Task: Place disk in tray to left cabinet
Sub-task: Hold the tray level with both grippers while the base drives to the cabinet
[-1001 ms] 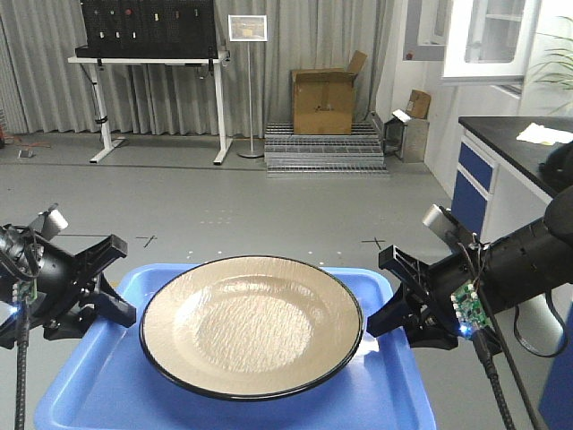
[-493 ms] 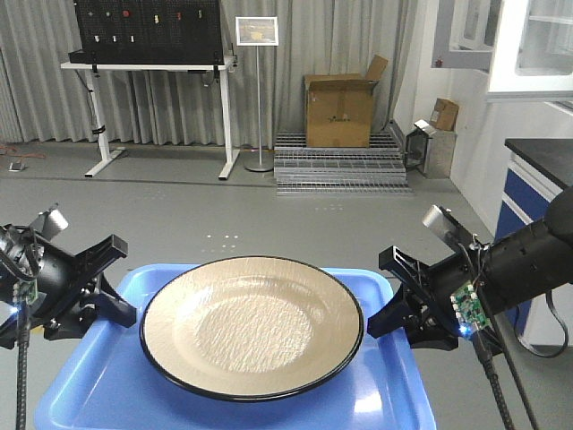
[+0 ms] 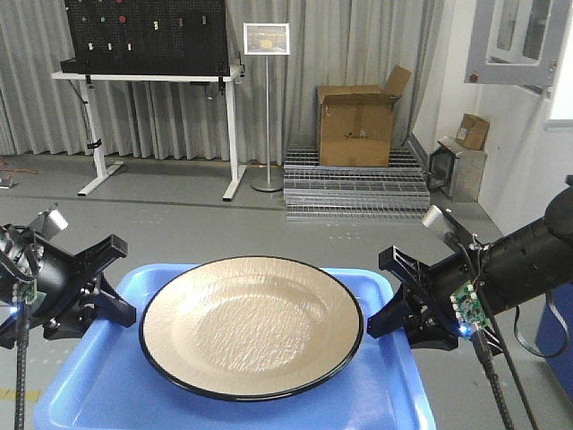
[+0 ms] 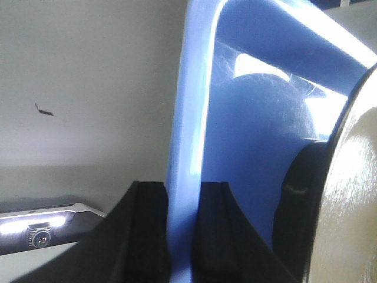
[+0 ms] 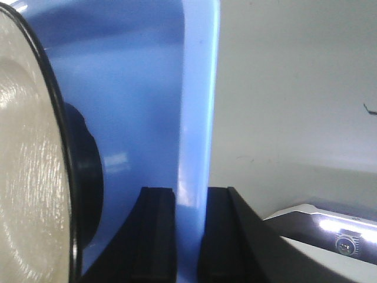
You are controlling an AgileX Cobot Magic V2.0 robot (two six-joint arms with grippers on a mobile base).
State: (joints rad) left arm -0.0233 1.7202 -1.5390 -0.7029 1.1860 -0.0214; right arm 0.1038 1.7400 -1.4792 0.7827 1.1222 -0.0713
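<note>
Front-facing view: left claw (image 3: 119,279) and right claw (image 3: 381,292) pinch tray (image 3: 89,381) rims, disk (image 3: 251,322) aboard; cardboard box (image 3: 356,127) beyond

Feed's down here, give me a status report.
Left tool, right tool both shut on rectangular blue plastic tray rim. Round tan black-rimmed plate sits in tray. Left cabinet not in view.

You've got grey curtains (image 3: 27,90) across the whole back wall, and a white-legged desk (image 3: 148,76) with a black panel (image 3: 143,31) on it in front. Sign stand (image 3: 267,38) beside it, then an open cardboard box (image 3: 358,125) on stacked metal grates (image 3: 354,184). Plain grey floor (image 3: 224,224), evenly lit.
</note>
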